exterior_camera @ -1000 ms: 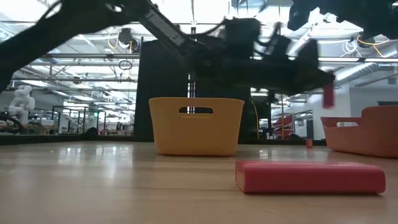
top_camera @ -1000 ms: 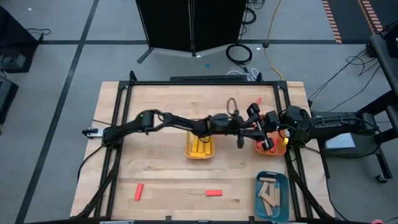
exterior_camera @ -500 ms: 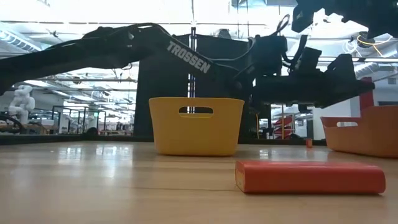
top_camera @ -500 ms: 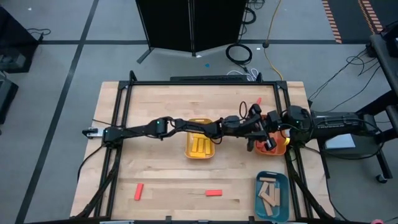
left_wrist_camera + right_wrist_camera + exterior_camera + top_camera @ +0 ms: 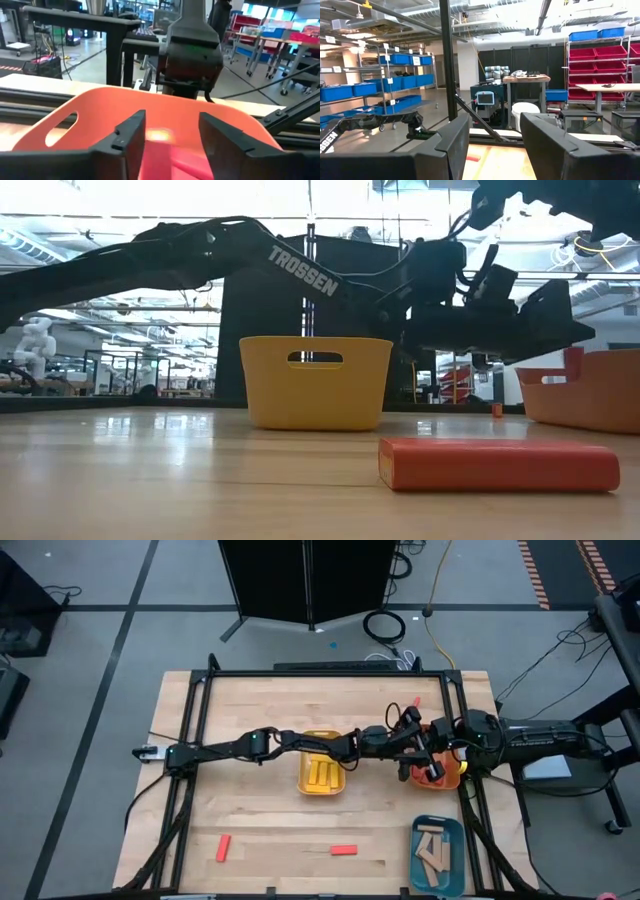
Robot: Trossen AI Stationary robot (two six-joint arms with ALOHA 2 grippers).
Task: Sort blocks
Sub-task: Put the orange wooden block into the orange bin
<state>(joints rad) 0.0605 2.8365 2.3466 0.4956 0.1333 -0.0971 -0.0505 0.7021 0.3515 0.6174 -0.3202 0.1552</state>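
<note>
Left gripper (image 5: 412, 752): reaches across the yellow tray (image 5: 322, 776) to the orange tray (image 5: 447, 778); fingers (image 5: 131, 135) apart, nothing between them, a red block (image 5: 165, 156) lying in the orange tray under the gap; right gripper (image 5: 432, 768): above the orange tray, jaws parted, empty; yellow blocks (image 5: 321, 774) in the yellow tray; tan blocks (image 5: 432, 850) in the teal tray (image 5: 437, 857); two red blocks (image 5: 224, 848) (image 5: 344, 850) loose on the table (image 5: 250, 710) near its front edge.

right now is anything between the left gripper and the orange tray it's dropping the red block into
Nothing visible. The left gripper is open right over the orange tray, and the red block is already dropping at its rim. The right gripper hangs over the same tray, off to the side.
</note>
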